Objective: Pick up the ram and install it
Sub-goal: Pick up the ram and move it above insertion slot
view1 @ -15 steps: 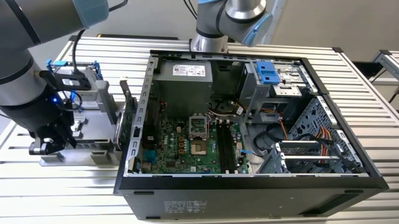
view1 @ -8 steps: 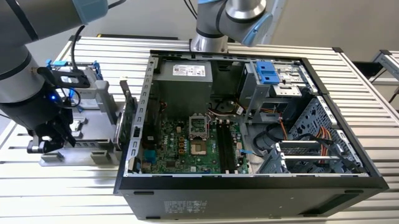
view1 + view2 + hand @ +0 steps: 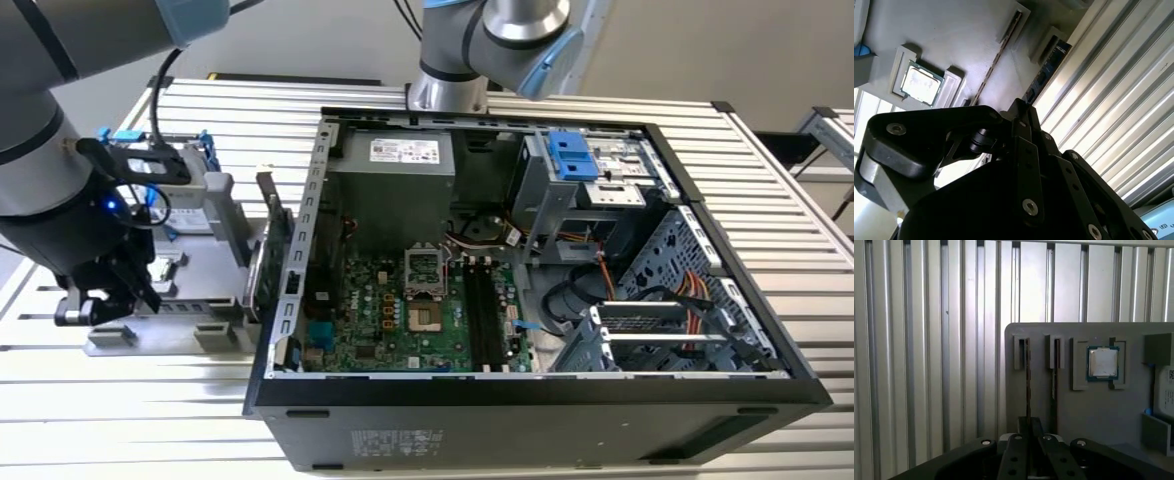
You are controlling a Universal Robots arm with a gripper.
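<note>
I'm down low over the grey parts fixture [image 3: 180,318], which in the exterior view sits at nine o'clock from the open computer case [image 3: 534,425]. My gripper [image 3: 96,300] hangs at the fixture's outer edge, above the slatted metal table [image 3: 134,430].

In the first wrist view, my gripper [image 3: 1029,424] is lined up dead on the ram [image 3: 1027,380]. It's the thin stick standing on edge in the fixture slot furthest from the processor [image 3: 1103,362]. My jaws are drawn almost fully together, a narrow pinch with the near end of the ram running in between the tips. It looks clamped. The stick's far end sits in its grey slot.

A second stick [image 3: 1055,371] stands on edge in the neighbouring slot, just beside mine and parallel to it, between the ram and the processor. The square silver processor lies flat in its own pocket.

The second wrist view gives the same line-up: the ram [image 3: 1046,75], dark bluish, runs straight to my fingertips [image 3: 1021,111], right along the fixture edge beside the table slats.

In the exterior view the case lies on its side, green motherboard [image 3: 387,325] facing up, long black slots [image 3: 483,315] at three o'clock from the processor socket. An expansion card [image 3: 276,265] stands on edge between fixture and case.
</note>
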